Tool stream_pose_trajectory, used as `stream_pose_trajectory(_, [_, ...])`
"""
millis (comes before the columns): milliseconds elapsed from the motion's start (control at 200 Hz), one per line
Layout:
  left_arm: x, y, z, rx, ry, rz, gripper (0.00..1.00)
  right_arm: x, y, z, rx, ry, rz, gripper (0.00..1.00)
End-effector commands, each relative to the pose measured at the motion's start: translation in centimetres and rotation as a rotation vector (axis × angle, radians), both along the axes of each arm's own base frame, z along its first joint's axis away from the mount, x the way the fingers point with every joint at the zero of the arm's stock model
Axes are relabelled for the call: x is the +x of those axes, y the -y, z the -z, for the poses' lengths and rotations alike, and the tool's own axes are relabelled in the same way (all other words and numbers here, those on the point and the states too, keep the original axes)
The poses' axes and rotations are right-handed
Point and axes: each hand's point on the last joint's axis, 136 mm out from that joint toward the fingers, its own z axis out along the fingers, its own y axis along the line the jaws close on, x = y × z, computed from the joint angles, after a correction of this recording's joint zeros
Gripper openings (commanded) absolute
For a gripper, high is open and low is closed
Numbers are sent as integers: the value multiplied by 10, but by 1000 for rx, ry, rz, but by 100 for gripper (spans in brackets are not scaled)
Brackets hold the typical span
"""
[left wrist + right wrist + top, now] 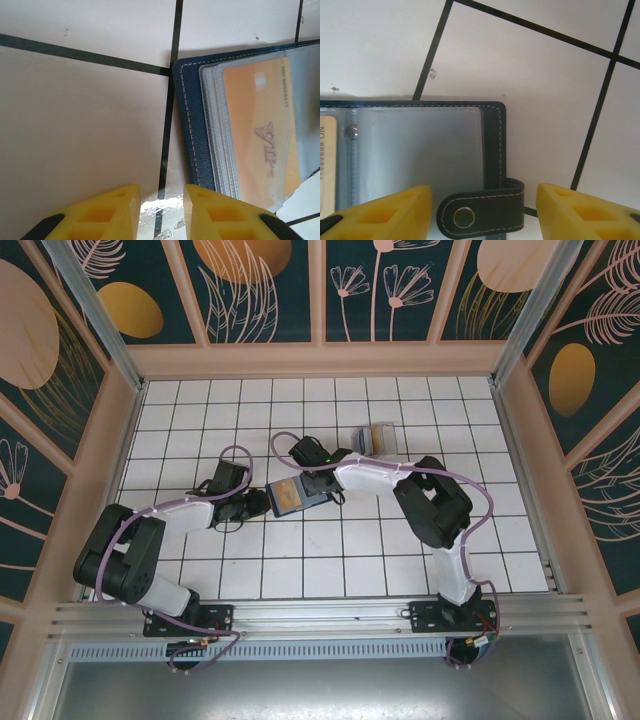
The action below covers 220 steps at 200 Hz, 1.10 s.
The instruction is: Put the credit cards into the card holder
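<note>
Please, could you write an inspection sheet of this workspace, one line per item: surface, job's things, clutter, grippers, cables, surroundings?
Surface: white tiled table, dark joint lines, a few small marks.
Job's things: navy card holder lies open; an orange card sits in a clear sleeve; its snap strap is undone.
Clutter: small tray beyond the holder, contents too small to tell.
Grippers: left gripper open beside the holder's edge, holding nothing; right gripper open, strap between its fingers, not gripped.
Cables: purple cables loop along both arms.
Surroundings: teal floral wall panels in wooden frames; metal rail at the near edge.
</note>
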Motion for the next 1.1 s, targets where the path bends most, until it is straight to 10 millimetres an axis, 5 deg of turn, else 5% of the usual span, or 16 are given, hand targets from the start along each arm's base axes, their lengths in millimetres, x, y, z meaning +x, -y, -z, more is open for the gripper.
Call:
stream_pose_trajectory(0, [2,3,2,-16,-13,5,30,-1,16,2,-93,21,11,55])
stream_pose_trajectory(415, [3,7,-2,-39,0,8,30,3,36,-15,8,25,61,26])
stream_pose_trajectory(515, [3,17,-9,-96,14,39,32,-1,27,-10,129,-48,40,14])
stream_pose_trajectory(736, [9,43,-24,-262,42,78,37,-25,-6,2,415,-233,4,12])
stream_pose_trajectory(1096, [26,46,-57,-279,134,81,32,-40,-38,1,600,-334,-33,9])
